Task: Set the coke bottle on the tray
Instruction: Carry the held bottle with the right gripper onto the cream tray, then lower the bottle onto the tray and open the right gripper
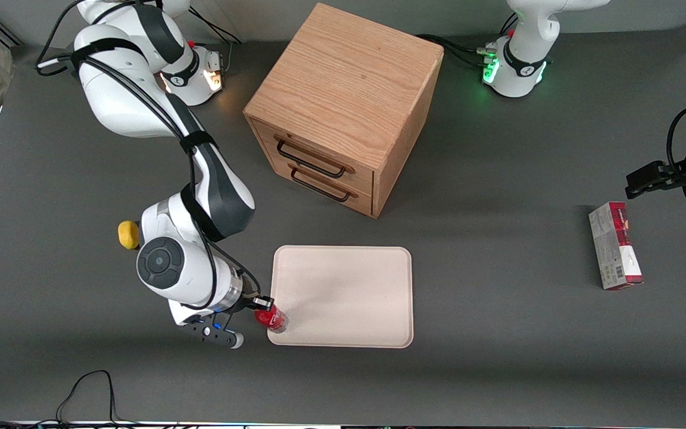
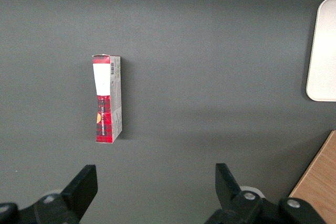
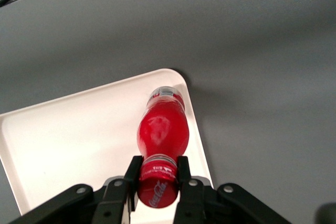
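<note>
Front view: my gripper hangs at the working arm's end of the tray, over the tray's corner nearest the camera, with the coke bottle clamped between my fingers; the bottle sits at roughly half past eight from the tray's middle, overlapping the rim there. The wooden drawer cabinet stands at about twelve o'clock from the tray, farther from the camera, both drawer fronts shut and their dark handles showing. A yellow lemon-like thing lies on the grey table at about nine o'clock from the tray, partly hidden by my arm. A red-and-white carton lies flat well off toward the parked arm's end of the table. Left wrist view: the same carton lies flat on the table, and a rounded corner of the tray and an edge of the cabinet just show. Right wrist view: my gripper is closed on the coke bottle near its capped end, one finger pad on each side, and the bottle's other end points down over the tray, just inside the rounded corner; whether it touches the tray surface I cannot tell.
</note>
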